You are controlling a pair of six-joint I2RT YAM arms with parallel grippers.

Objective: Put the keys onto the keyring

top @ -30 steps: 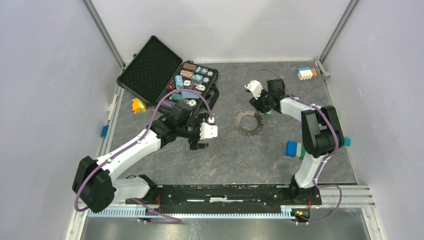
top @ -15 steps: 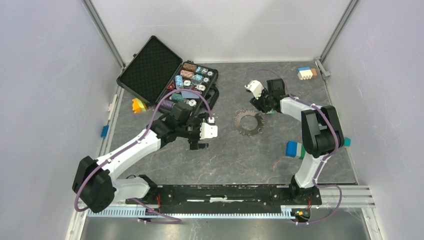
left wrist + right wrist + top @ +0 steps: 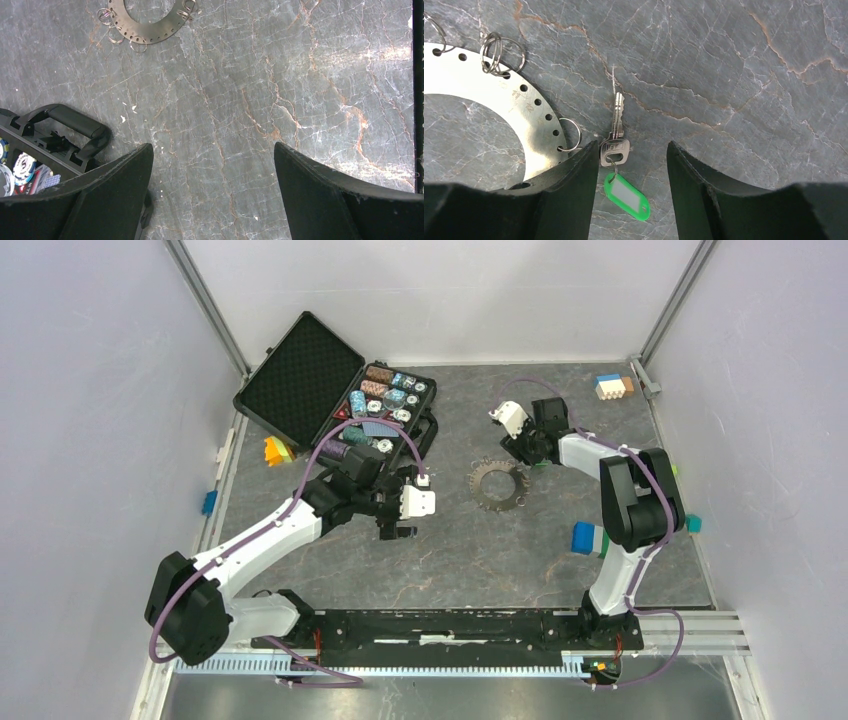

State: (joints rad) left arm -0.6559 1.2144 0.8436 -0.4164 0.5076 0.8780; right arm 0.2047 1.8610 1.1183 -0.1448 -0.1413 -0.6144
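The keyring (image 3: 497,483) is a flat grey metal ring plate with holes and small split rings on its rim, lying mid-table. It also shows in the left wrist view (image 3: 145,22) and the right wrist view (image 3: 484,85). One silver key (image 3: 616,132) with a green tag (image 3: 626,196) lies flat on the table just right of the ring. My right gripper (image 3: 632,146) is open and low over it, the key's head beside the left finger and the tag between the fingers. In the top view it (image 3: 522,450) is at the ring's far right. My left gripper (image 3: 397,532) is open and empty left of the ring (image 3: 212,145).
An open black case (image 3: 300,380) with poker chips (image 3: 385,400) stands at the back left; its handle (image 3: 75,120) is near my left fingers. Plastic toy blocks (image 3: 612,387) sit at the back right, a blue-green block (image 3: 588,538) by the right arm, and an orange block (image 3: 275,451) at the left.
My right gripper has shifted very slightly toward the back. The left arm, the ring and the key have not moved.
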